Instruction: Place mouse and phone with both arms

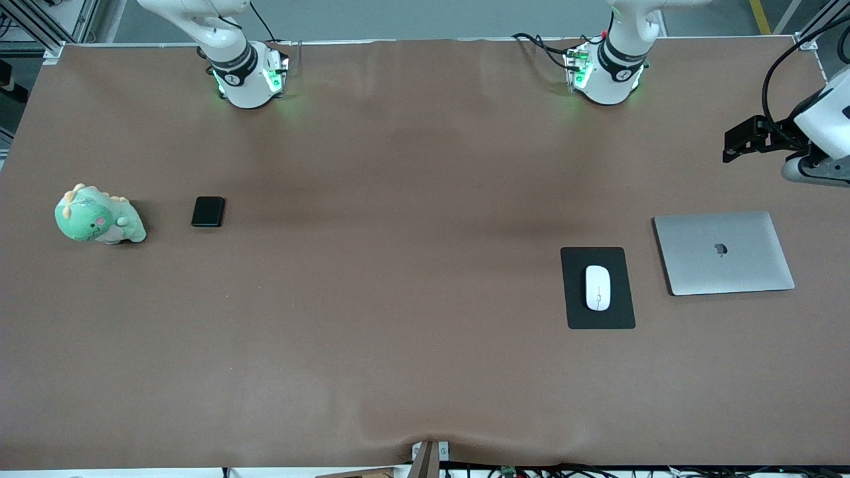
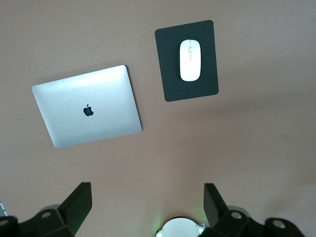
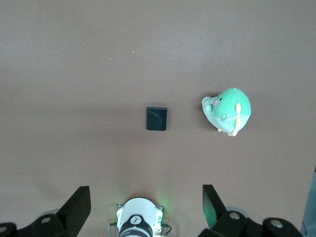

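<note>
The white mouse (image 1: 597, 287) (image 2: 190, 60) lies on a black mat (image 1: 578, 312) (image 2: 170, 84) toward the left arm's end of the table. The black phone (image 1: 208, 212) (image 3: 157, 119) lies flat on the brown tabletop toward the right arm's end. My left gripper (image 2: 148, 207) hangs high over the table near the laptop, open, with nothing between its fingers (image 2: 79, 200). High over its own base, my right gripper (image 3: 146, 207) is open and empty too. Only the left gripper's fingers show in the front view.
A shut silver laptop (image 1: 724, 252) (image 2: 89, 106) lies beside the mat, closer to the table's end. A green plush dinosaur (image 1: 99, 216) (image 3: 228, 111) sits beside the phone. A white and black device (image 1: 797, 133) stands at the table edge near the laptop.
</note>
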You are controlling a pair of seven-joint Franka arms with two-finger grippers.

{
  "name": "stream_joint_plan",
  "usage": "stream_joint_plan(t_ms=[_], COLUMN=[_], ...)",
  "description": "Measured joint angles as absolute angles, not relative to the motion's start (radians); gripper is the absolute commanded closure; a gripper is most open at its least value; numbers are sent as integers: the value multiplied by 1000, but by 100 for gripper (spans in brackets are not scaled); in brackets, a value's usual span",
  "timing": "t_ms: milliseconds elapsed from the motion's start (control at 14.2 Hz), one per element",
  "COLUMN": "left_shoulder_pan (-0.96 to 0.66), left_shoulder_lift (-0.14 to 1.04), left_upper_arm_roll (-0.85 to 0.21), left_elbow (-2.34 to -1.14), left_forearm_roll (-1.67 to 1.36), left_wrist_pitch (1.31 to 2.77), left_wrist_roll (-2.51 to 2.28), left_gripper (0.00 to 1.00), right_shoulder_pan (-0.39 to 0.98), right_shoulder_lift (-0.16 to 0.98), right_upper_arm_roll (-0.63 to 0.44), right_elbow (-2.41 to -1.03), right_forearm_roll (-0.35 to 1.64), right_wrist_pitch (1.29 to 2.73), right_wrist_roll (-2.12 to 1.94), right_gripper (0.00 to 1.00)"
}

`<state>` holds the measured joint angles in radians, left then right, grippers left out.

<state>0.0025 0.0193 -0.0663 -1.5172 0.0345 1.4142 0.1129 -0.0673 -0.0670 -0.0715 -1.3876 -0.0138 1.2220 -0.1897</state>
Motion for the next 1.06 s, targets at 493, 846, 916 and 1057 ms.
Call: stream_joint_plan(t_ms=[493,846,916,1057], left_shoulder_pan=[3,2,2,2], left_shoulder_lift=[19,19,19,19], left_upper_arm_roll=[-66,-66,-67,-67], left_elbow=[-1517,-1517,-1517,-1517], left_forearm_roll=[35,35,35,35], left_wrist_pitch=[1420,1425,1425,1430], left_wrist_roll=[113,113,113,113], left_gripper=[0,0,0,0], right_shoulder_pan=[-69,-59,-50,-30], right_shoulder_lift=[-96,-96,-96,-96], right_upper_arm_roll=[-50,-41,-39,-36], right_elbow=[-1437,-1438,-1439,-1443], right_forearm_roll=[-30,28,29,29], right_wrist_pitch=[1264,1265,1266,1268], right_wrist_roll=[-254,-222,-221,-214], right_gripper=[0,0,0,0])
